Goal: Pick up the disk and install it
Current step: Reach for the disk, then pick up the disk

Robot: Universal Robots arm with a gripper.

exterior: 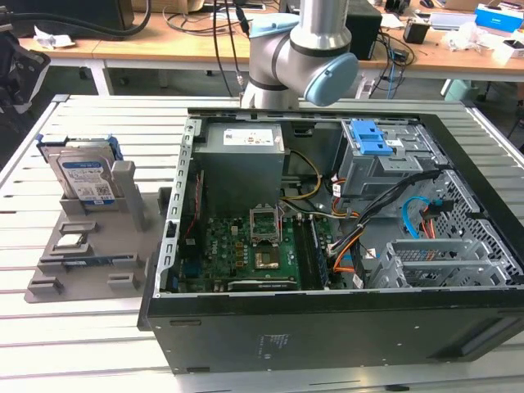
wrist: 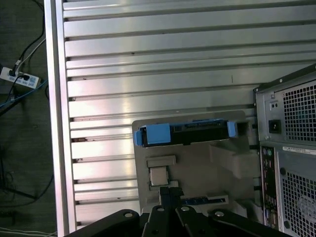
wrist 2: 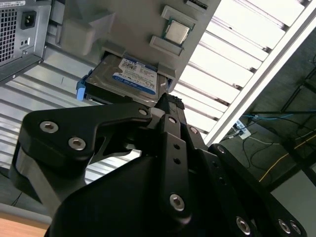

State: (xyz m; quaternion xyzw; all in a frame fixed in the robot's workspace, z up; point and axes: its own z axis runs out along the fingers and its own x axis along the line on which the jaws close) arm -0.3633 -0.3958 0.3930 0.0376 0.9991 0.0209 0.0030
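The disk (exterior: 84, 176) is a silver hard drive with a blue-and-white label and blue side rails. It stands on edge in a slot at the back of a grey holder (exterior: 90, 270), at the exterior view's left. Both wrist views look down on it from a distance: the first shows the disk (wrist: 185, 134) top edge with its blue rail, the second the disk label side. My gripper (wrist 2: 165, 101) hangs well above the holder, apart from the disk. Its black fingers (wrist: 163, 195) are shut together with nothing between them. The arm (exterior: 295, 49) rises behind the computer case.
An open computer case (exterior: 327, 327) lies on the slatted metal table (exterior: 98, 352), with a blue-latched drive cage (exterior: 368, 139) at its back right. The holder also carries a small square chip (exterior: 72, 241) and a thin dark memory stick (exterior: 90, 260). Desks with cables stand behind.
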